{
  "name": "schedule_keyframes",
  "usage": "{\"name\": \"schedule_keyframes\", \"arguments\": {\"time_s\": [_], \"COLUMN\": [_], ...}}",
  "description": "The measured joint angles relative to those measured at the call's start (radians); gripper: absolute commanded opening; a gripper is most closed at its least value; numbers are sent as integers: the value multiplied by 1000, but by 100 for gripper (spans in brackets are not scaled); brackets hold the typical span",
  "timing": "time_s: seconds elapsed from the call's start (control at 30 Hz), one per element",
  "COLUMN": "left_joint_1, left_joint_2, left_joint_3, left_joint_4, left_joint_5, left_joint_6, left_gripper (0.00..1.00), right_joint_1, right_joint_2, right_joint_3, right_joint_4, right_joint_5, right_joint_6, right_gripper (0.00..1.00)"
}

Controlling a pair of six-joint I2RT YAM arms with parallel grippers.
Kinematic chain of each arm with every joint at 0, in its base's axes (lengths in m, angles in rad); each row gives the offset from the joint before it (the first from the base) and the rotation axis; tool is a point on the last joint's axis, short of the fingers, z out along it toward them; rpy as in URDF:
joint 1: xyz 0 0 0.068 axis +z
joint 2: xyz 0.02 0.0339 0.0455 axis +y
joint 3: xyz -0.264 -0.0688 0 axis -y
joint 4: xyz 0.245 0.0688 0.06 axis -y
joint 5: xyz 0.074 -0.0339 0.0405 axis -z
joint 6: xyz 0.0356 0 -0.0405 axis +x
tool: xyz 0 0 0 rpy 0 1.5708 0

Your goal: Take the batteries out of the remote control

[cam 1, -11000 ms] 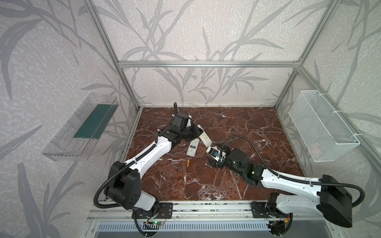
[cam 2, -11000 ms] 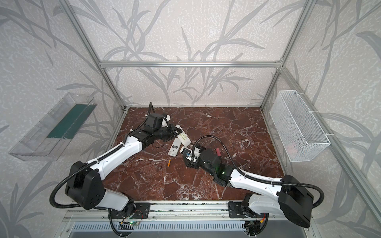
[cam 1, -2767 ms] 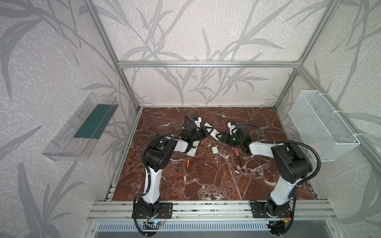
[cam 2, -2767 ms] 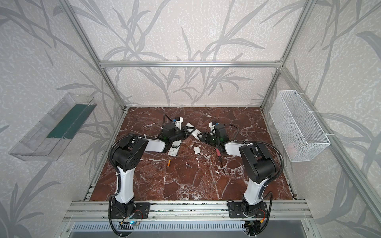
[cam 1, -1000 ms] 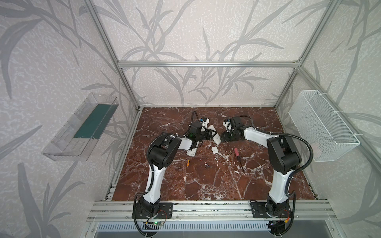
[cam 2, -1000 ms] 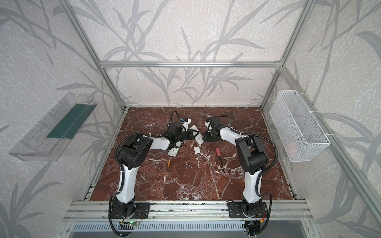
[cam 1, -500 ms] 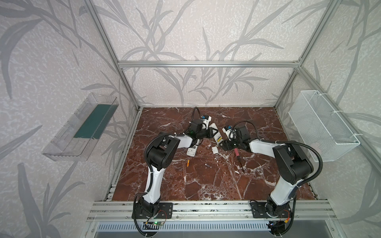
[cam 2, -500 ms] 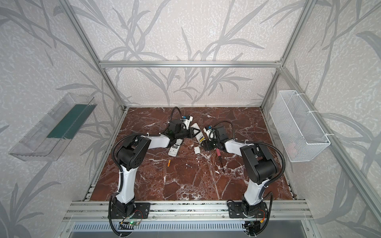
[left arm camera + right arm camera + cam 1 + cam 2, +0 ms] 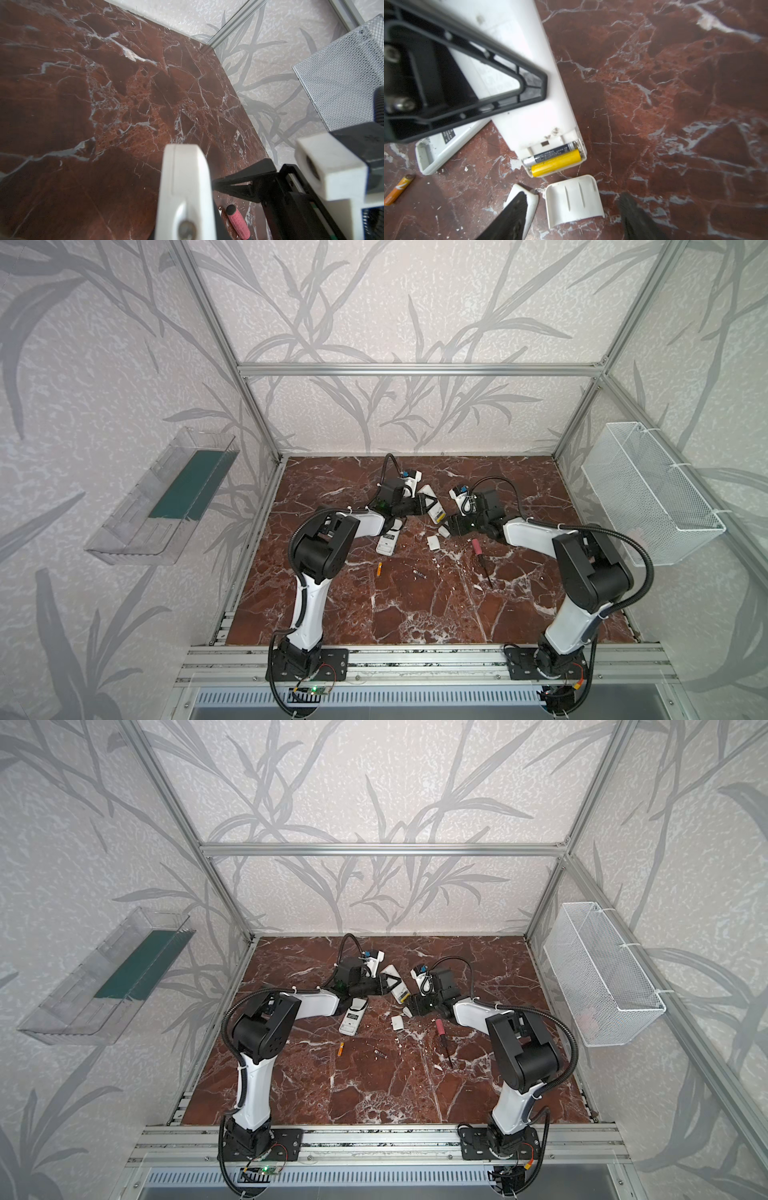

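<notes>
Fingers [image 9: 512, 216] of the right gripper [image 9: 574, 218] were spread apart above the marble table [image 9: 675, 104]. Two batteries [image 9: 556, 161], one yellow, one dark, sat in the open compartment at the end of the remote control [image 9: 533, 108], which the left gripper [image 9: 428, 502] pinched. A white battery cover [image 9: 574, 199] lay just beside that edge, between the fingers; a second cover [image 9: 533, 201] was under one tip. An orange battery [image 9: 398, 190] lay apart, with bare marble around it.
</notes>
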Motion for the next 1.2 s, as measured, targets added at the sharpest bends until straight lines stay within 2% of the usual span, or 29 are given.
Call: {"name": "schedule_keyframes", "arguments": {"time_s": [0.3,0.4,0.53,0.67,0.87,1.0,1.2], "left_joint_1": [-2,-32,-117,-218,-336,-354,-349], "left_joint_2": [-169,-223,-269,-265,-252,-226,-130], "left_joint_3": [-106,-158,-242,-298,-287,-214,-177], "left_joint_4": [-67,-100,-143,-188,-295,-410,-421], "left_joint_5": [20,38,45,58,102,157,228], "left_joint_6": [-25,-35,-39,-60,-54,-15,-26], "left_gripper": [4,4,4,5,6,6,6], "right_joint_1": [-10,-21,-29,-32,-32,-33,-34], "right_joint_2": [-219,-275,-327,-365,-475,-537,-520], "right_joint_3": [-19,-65,-119,-161,-276,-334,-336], "right_joint_4": [-129,-187,-282,-368,-419,-437,-443], "right_joint_5": [84,107,138,148,156,175,189], "right_joint_6": [111,153,200,237,287,304,305], "right_gripper": [65,63,60,59,59,59,59]}}
